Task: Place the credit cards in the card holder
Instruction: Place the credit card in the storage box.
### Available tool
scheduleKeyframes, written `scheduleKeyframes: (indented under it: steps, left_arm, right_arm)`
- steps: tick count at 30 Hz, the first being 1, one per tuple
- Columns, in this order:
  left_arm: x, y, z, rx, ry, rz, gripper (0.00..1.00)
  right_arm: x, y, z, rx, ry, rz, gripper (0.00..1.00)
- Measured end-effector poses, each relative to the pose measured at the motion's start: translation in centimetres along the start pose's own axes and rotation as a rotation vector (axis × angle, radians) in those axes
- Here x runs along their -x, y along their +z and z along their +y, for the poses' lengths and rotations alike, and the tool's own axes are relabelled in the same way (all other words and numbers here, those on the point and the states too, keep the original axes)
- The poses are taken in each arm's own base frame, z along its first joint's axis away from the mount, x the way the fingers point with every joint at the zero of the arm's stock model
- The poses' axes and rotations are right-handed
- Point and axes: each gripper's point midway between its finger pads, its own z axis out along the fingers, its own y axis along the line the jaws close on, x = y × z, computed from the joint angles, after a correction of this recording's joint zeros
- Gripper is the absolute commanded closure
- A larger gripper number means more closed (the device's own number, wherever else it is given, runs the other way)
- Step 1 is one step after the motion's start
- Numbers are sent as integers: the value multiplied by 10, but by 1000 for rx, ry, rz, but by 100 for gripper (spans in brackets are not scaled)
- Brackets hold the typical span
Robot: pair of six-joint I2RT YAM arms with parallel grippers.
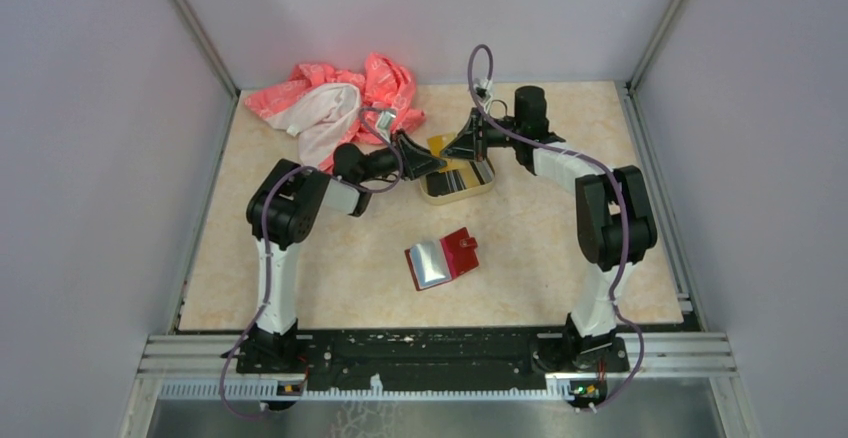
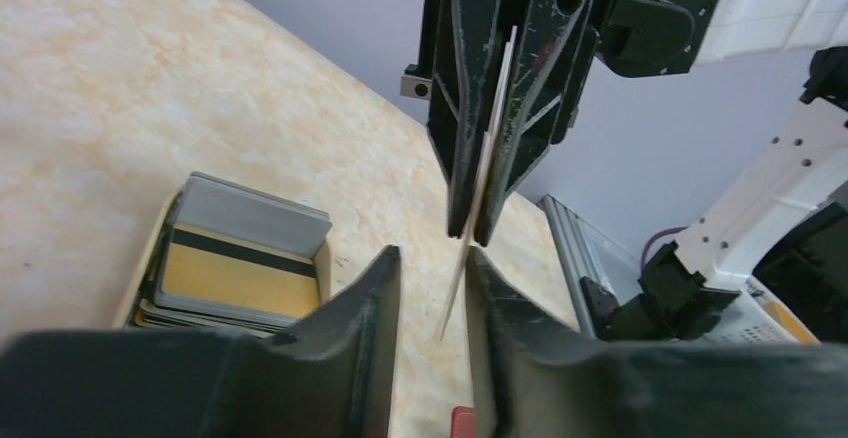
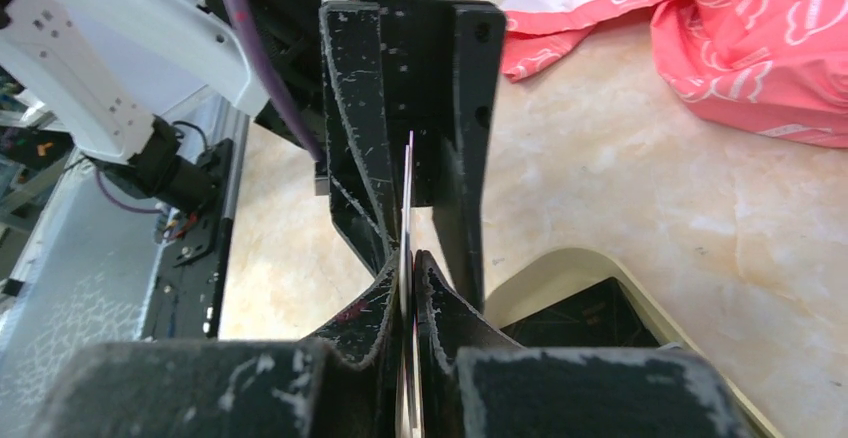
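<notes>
Right gripper (image 3: pixel 408 263): pinching two overlapping cards.
Left gripper (image 2: pixel 432 263): open, straddling them.
Wallet (image 1: pixel 441 257): one, 6 o'clock of tray (image 1: pixel 455 198).

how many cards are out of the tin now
2: the overlapping cards pinched in the right gripper over the tin, their free end inside the open left gripper. The wallet shows none, though pockets may hide some.

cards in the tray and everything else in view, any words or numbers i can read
No text is readable in any view.
stacked cards: only a dark stripe, no print legible.
held cards: edge-on up close, yellow face partly visible from above.
pink cloth: cloud outlines, no words.
card holder: too small to tell.
</notes>
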Motion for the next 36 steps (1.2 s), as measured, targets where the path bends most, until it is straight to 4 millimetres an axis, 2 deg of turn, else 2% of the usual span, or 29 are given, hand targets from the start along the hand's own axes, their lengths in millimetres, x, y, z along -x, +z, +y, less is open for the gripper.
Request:
scheduleKeyframes:
  steps: [2,3,5,6,7,9,11,15,21,23,26,27,28,30,31,33,36]
  left_arm:
    - [-1,2,-1,-11,-7,7,97]
    - [-1,3,-2,-18,-14,12,100]
    - [-1,4,-3,-30,-15,20,100]
    - [-1,4,-3,-32,-15,22,100]
    - [-1,4,-3,-32,-15,23,100]
    - [-4,2,-1,-25,-9,25,100]
    - [-10,-1,0,-11,4,27,100]
    - [-19,-6,3,15,22,29,100]
    - [-14,-2,-2,11,58,14,100]
    - [-13,-1,-4,8,60,13,100]
    - [-13,0,-4,9,60,11,100]
    - [-13,0,-3,14,60,7,98]
    - [-12,0,-3,15,61,6,85]
    - [-10,-2,-2,18,59,3,66]
    - [-10,-2,-2,18,55,4,60]
    - [-11,-4,-3,13,25,12,54]
    - [-13,-7,-5,3,-16,29,49]
  right_arm:
    - [0,0,-1,-8,-4,-1,93]
    - [0,0,-4,-20,-5,-2,87]
    - [-1,-1,-7,-38,1,-2,68]
    - [-2,-2,-8,-43,3,1,62]
    - [-3,-2,-9,-47,7,5,52]
    - [-7,-2,-13,-70,7,16,44]
    - [-11,-1,-16,-99,7,29,43]
    - [-11,-3,-23,-167,-2,39,45]
    - [-7,2,-22,-206,-19,38,50]
    - [-9,4,-22,-211,-14,43,59]
    - [-10,7,-19,-205,-5,46,86]
    - [-9,7,-18,-199,0,48,93]
    - [-8,8,-16,-193,5,49,97]
    - [-6,8,-12,-173,-1,47,100]
    - [-6,8,-11,-165,0,47,100]
    - [-5,7,-9,-152,5,44,100]
    - [1,2,-4,-111,3,26,100]
